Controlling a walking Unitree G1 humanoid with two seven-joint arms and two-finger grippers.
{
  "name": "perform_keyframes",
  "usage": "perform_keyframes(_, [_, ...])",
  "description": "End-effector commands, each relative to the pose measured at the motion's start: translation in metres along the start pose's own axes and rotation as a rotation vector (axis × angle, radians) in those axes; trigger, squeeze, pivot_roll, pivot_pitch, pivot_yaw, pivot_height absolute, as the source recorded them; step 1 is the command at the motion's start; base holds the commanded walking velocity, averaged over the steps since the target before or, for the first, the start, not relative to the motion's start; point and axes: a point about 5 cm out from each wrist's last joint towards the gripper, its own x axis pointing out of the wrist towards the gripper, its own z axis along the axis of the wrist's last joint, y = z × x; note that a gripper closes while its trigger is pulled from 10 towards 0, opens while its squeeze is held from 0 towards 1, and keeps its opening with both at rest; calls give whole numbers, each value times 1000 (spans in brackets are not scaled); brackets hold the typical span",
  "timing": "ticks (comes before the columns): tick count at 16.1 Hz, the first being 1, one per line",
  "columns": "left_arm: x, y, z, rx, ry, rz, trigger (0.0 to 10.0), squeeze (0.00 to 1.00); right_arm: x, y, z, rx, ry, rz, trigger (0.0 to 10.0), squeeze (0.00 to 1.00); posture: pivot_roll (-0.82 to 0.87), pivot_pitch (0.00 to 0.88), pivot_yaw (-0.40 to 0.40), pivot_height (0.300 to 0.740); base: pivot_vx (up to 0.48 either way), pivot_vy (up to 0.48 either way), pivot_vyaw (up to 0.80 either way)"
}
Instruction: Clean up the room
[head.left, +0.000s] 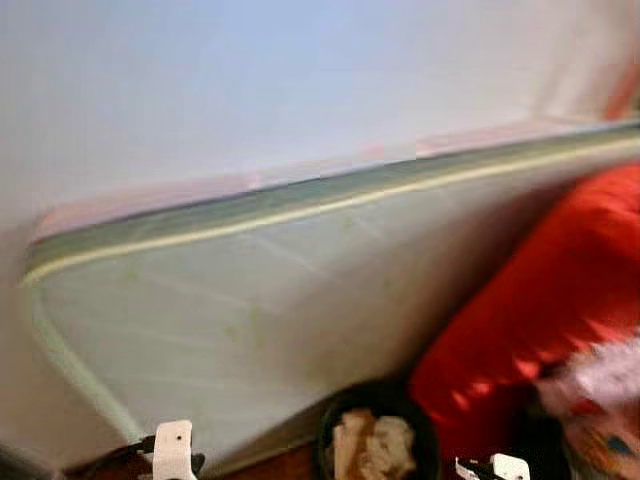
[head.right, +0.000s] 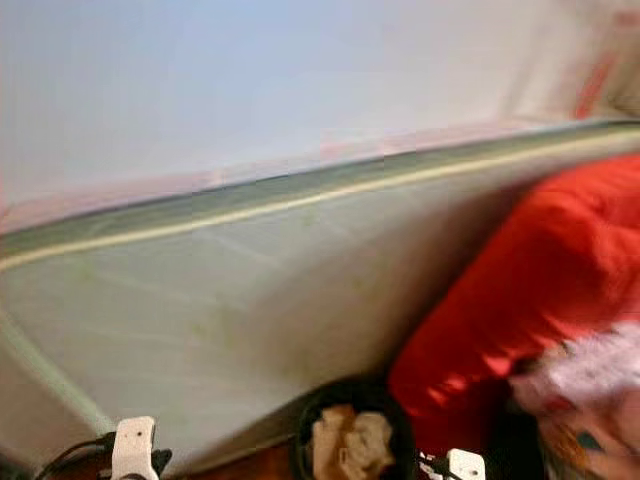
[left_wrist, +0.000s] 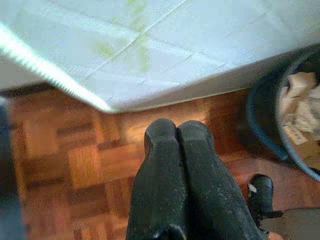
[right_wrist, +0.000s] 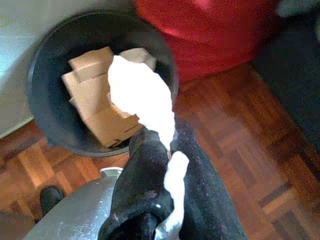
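The right gripper (right_wrist: 167, 145) is clamped on a white crumpled tissue (right_wrist: 142, 97), holding it over the black bin (right_wrist: 47, 117), which has cardboard scraps (right_wrist: 95, 107) inside. The bin stands on parquet floor (left_wrist: 75, 165) between a pale mattress (head.left: 250, 290) leaning on the wall and a red cushion (head.left: 550, 290). The left gripper (left_wrist: 178, 132) hovers low above the floor, fingers pressed together, empty
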Motion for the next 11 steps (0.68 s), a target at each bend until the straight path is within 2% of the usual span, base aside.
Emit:
perform_keyframes(1, [1,-2,8,-3,-43,-20,10000,0,-1,-4,-2,14,10,-17,10000,0,152,0,-58,714,262,0,-744])
perform_keyframes(4, [2,-4,11,7,-57,-29,10000,0,-1,-5,-2,14,5,-27,10000,0,153,0,-60,714,0,0,-702])
perform_keyframes(7, [1,0,11,-26,-72,6,10000,0,-1,-4,2,-14,-21,0,10000,0,150,0,-60,714,0,0,0])
perform_keyframes(10, [2,4,18,-64,-116,37,10000,0,0,2,7,-109,-23,96,10000,0,143,0,-55,714,0,0,0])
perform_keyframes(11, [2,5,22,-78,-142,53,10000,0,0,4,9,-170,-33,116,10000,0,139,0,-52,714,0,0,0])
